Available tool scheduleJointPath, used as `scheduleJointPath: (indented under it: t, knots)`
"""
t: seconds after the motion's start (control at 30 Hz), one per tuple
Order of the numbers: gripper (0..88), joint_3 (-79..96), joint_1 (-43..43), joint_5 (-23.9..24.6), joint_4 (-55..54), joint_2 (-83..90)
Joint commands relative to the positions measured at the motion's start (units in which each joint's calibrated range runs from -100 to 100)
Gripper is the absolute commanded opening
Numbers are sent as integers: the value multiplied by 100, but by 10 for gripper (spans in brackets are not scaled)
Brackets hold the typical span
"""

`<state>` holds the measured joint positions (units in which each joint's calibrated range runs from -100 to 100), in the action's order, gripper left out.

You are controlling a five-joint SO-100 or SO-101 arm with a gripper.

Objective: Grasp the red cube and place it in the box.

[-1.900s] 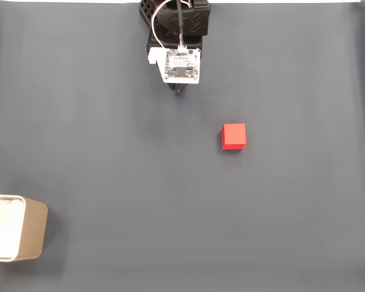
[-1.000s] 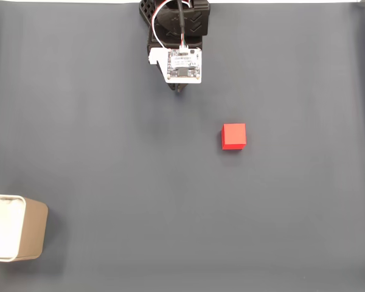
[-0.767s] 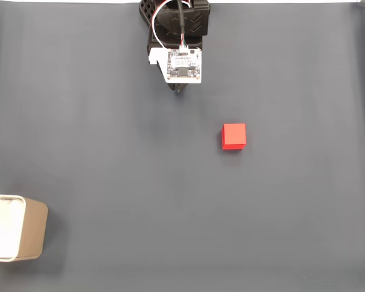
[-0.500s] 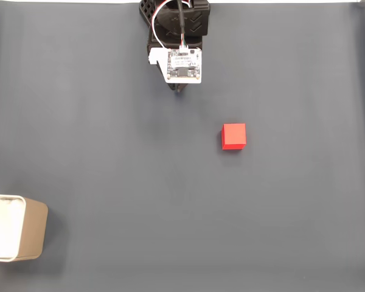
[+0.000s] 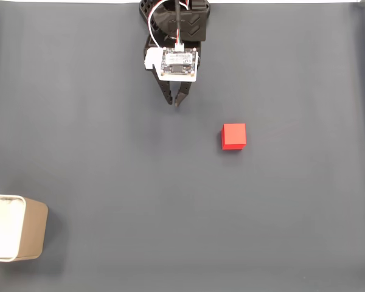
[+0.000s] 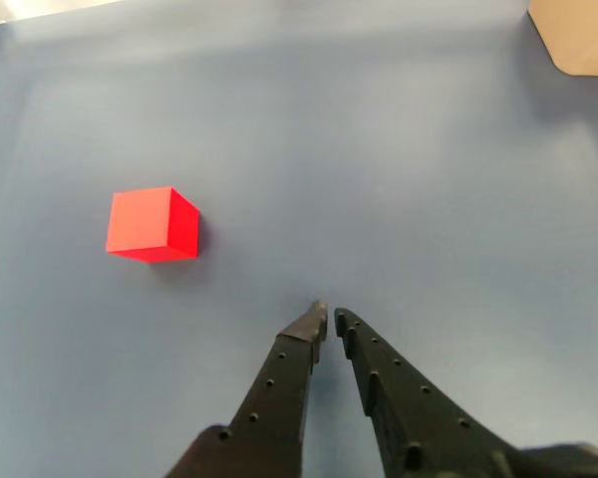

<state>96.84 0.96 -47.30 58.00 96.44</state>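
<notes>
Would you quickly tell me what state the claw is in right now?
Claw: nearly shut, only a thin gap between its tips, holding nothing; the red cube lies apart from it on the mat.

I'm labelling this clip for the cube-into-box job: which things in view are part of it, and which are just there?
Part of the job:
- red cube, lying free on the mat
- box, at the fixed view's lower left edge
- gripper, nearly shut, holding nothing

Just there:
- dark grey mat covering the table
</notes>
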Motion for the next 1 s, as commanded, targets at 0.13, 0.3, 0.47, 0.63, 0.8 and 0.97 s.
scheduleJointPath:
  t: [0.13,0.3,0.47,0.63,0.8,0.97]
  knots:
    - [0,-1070,-68,132,-422,-736]
    - [0,-1700,-217,156,-439,-1247]
    - [0,-2421,-444,186,-201,-1845]
    - [0,-3041,-665,234,-4,-2460]
    - [0,-3607,-1006,278,323,-2954]
    - [14,-3963,-1446,405,520,-3283]
